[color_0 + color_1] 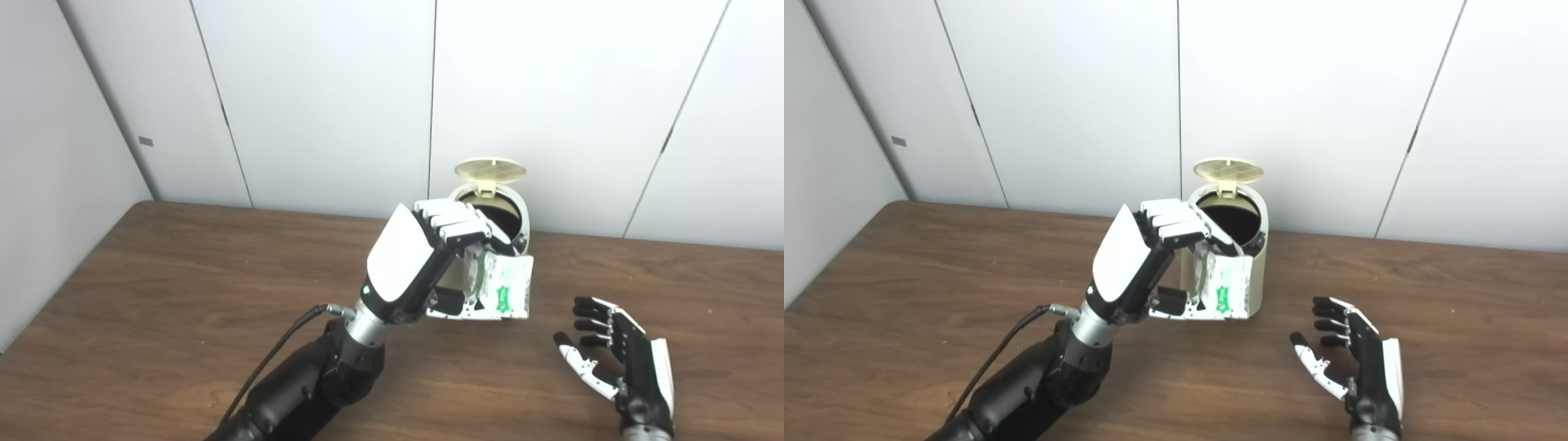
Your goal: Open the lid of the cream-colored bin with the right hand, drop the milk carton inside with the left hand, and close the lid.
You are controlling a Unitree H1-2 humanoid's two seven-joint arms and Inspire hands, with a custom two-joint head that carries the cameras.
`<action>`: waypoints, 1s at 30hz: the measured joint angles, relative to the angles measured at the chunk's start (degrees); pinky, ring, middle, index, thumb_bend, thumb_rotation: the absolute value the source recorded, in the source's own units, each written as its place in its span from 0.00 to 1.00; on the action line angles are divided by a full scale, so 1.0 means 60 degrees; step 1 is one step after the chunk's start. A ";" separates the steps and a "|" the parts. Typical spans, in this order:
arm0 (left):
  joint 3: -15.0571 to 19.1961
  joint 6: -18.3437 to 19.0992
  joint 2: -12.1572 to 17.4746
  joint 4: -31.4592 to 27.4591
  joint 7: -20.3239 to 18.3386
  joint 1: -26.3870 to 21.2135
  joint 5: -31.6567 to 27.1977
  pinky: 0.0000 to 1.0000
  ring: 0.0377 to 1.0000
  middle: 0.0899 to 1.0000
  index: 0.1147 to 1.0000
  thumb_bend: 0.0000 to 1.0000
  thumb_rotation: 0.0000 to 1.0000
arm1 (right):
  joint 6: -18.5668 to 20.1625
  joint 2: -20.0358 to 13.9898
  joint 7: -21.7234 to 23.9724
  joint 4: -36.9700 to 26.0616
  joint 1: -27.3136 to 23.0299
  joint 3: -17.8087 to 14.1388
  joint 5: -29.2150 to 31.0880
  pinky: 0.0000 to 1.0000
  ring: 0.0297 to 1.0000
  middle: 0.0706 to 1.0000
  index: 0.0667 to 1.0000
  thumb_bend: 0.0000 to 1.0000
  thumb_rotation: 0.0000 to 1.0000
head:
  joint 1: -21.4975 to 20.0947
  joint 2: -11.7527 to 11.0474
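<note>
A brown wood-grain table [153, 294] fills the lower half of both views, backed by pale wall panels [331, 92]. The left arm [1029, 380] is raised from the bottom edge, a black cable [992, 361] trailing from its wrist. The cream bin [1255, 269] stands at the far side of the table, directly beyond the left fingers [1170, 223]; its dark mouth is exposed. The round lid [1228, 171] is tipped up on its rear hinge, above and behind those fingers.

The left hand [1133, 257] is clenched around the carton [1222, 285], which is held off the table in front of the bin, just below the rim. The fingers are curled over the carton's top and the thumb is pressed beneath it. The carton is crumpled, white, and marked with a green emblem [503, 294]; the printing on it is too blurred to be read.

The right hand [612, 355] is seen near the table surface, well apart from the bin, palm turned toward the left hand. Its fingers [591, 312] are spread and slightly curled, and nothing is held between them.
</note>
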 measured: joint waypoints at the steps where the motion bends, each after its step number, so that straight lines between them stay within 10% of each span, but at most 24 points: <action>1: -0.0108 -0.0002 0.0025 0.0079 0.0110 -0.0078 0.0005 0.36 0.43 0.43 0.43 0.50 0.00 | -0.0001 0.0014 0.0000 -0.0009 0.0009 0.0007 -0.0012 0.57 0.65 0.66 0.65 0.29 0.05 | -0.0015 0.0000; 30: -0.1813 -0.0057 0.0263 0.1964 0.1402 -0.1805 -0.0246 0.37 0.43 0.42 0.42 0.51 0.00 | 0.0030 0.0073 -0.0027 -0.0357 0.0349 0.0162 -0.0183 0.57 0.65 0.67 0.66 0.28 0.05 | -0.0190 -0.0190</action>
